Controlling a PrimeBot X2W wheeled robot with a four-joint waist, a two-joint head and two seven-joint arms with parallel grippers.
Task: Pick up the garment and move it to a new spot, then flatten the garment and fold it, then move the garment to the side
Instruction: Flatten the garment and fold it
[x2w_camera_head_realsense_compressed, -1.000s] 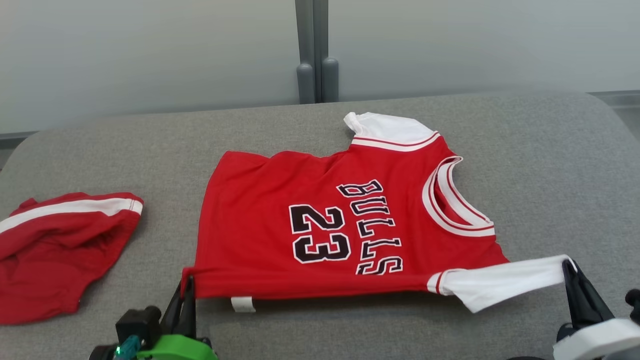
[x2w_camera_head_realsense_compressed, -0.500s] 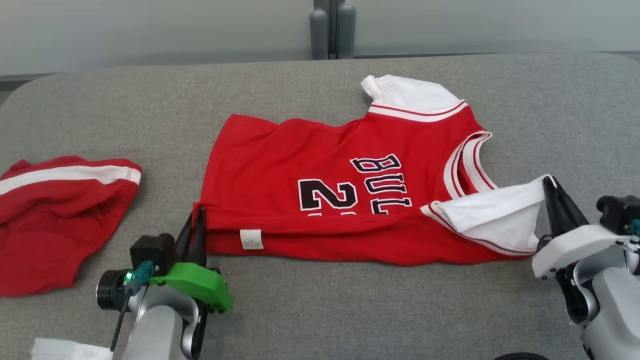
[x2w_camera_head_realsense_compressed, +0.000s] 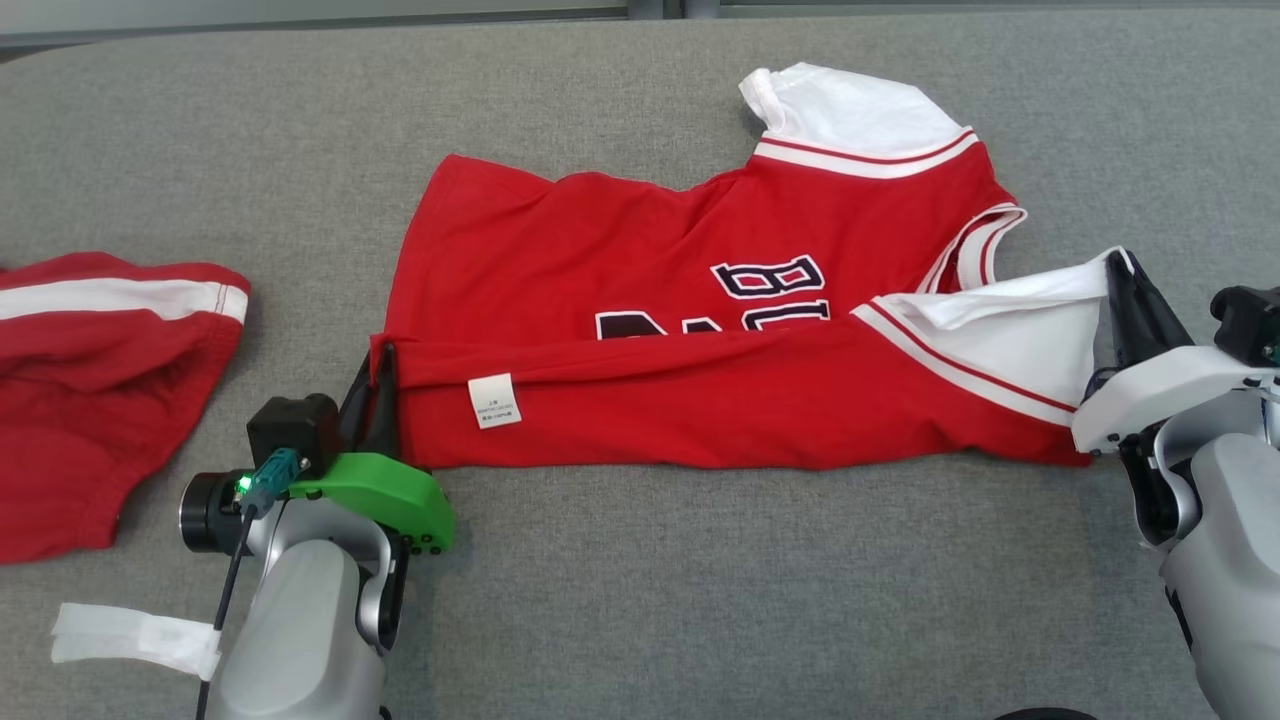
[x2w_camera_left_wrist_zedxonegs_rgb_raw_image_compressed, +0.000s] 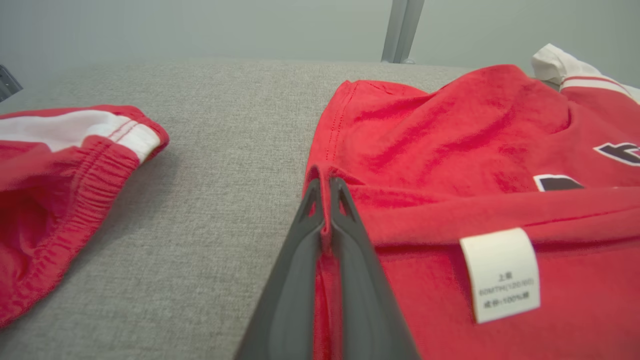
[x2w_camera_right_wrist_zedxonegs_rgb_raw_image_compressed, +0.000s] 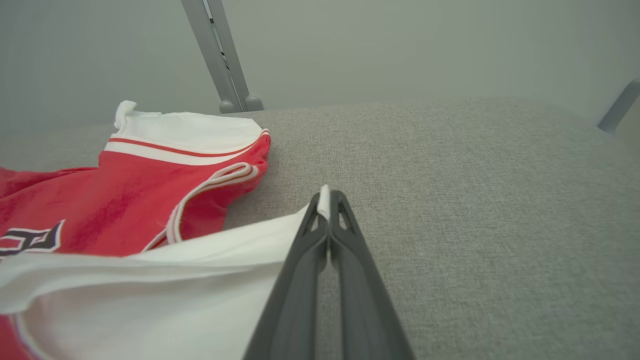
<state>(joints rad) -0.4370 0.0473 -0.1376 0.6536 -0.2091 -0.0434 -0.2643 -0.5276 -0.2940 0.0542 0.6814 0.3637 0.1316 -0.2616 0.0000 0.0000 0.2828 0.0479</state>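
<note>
The garment is a red jersey with white sleeves and black lettering, lying on the grey table with its near edge lifted and folded back over the print. My left gripper is shut on the red hem corner at the jersey's left end. At the right end, my right gripper is shut on the tip of the white sleeve. A white care label faces up on the turned-over layer. The far sleeve lies flat.
Red shorts with a white stripe lie bunched at the table's left edge, also in the left wrist view. A white strip lies near the left forearm. Bare grey cloth stretches along the front.
Both grippers have carried the jersey's near edge farther away from me, so the fold now covers most of the number. The head camera has tilted down, shifting the whole picture.
</note>
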